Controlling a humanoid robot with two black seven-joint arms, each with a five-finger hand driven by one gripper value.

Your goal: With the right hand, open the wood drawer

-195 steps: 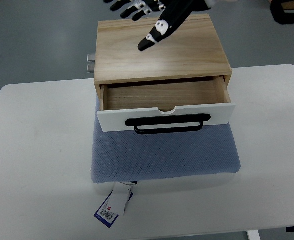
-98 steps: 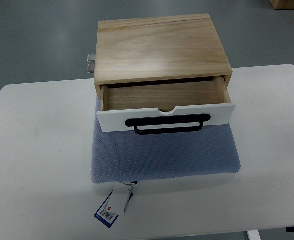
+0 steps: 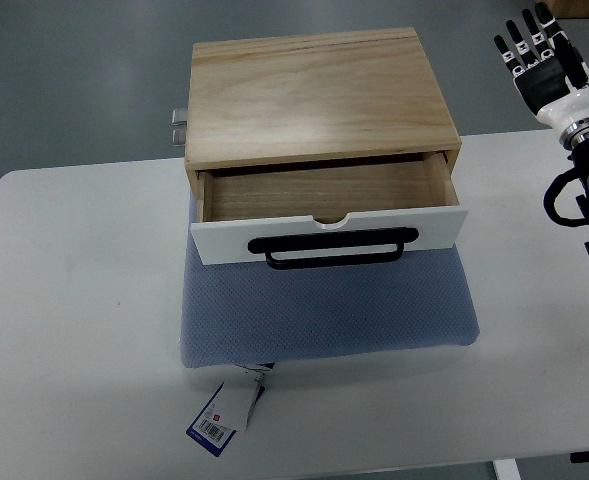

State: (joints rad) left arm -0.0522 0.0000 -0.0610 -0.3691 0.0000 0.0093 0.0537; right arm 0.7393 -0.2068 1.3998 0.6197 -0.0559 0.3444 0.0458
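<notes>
While drawer [image 3: 329, 215] sits open on blue mat [image 3: 324, 315], right hand [image 3: 546, 62] hovers apart.

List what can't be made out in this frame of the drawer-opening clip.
- Back of the drawer interior: top view, covered by the wooden box top.
- Print on the tag: too small to read.
- Metal parts at the box's left rear: mostly hidden behind the box.
- Right hand arm: cut off by the right edge below the wrist.
- Cushion rear: hidden under the box.
- Left hand: out of frame.
</notes>
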